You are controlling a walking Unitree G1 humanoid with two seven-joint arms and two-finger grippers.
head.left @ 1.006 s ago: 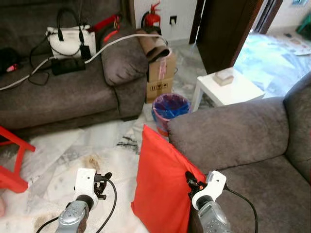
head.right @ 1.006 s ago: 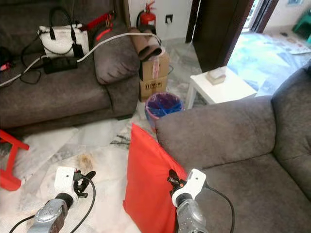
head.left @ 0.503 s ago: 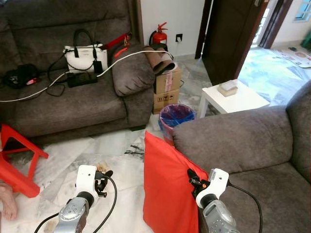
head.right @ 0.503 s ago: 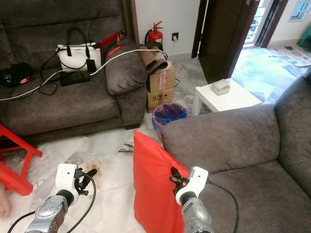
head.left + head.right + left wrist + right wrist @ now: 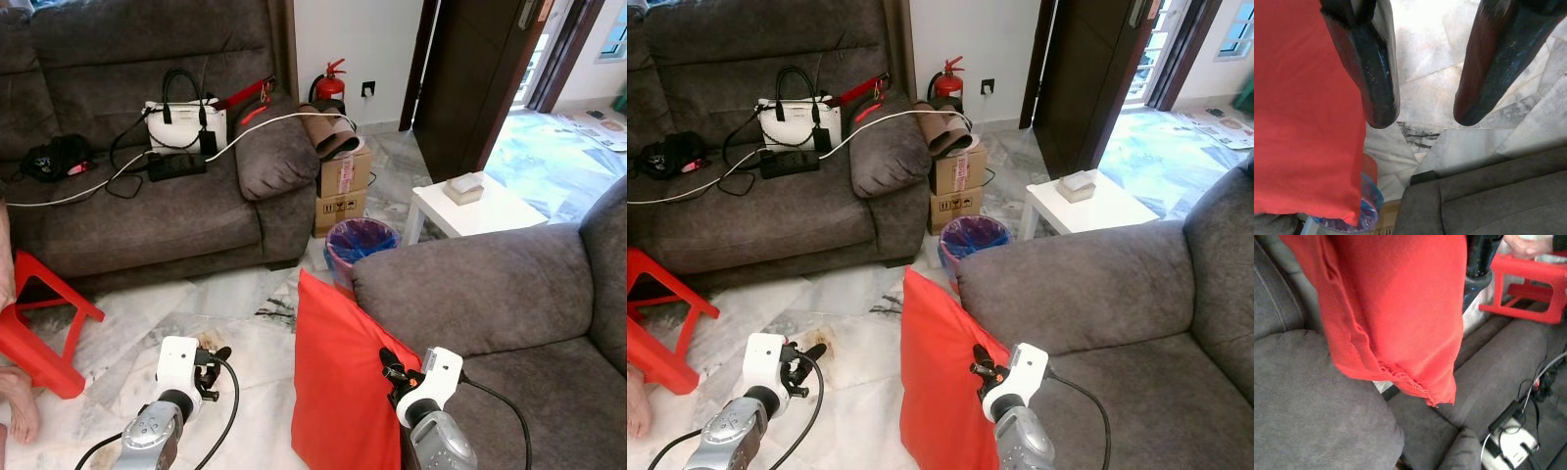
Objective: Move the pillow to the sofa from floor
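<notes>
right gripper (image 5: 387,364) clamps the red pillow (image 5: 338,382); left gripper (image 5: 1420,110) spread, empty; blue-lined bin (image 5: 359,242) behind.

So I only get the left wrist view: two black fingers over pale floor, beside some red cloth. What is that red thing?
Observer: A red pillow, upright against the arm of the near grey sofa.
Operator: Is anything holding it?
Observer: The right gripper is at its edge, and its fingers seem closed on the fabric.
Operator: Anything else red around?
Observer: A red plastic stool on the floor, off to the robot's left.
</notes>
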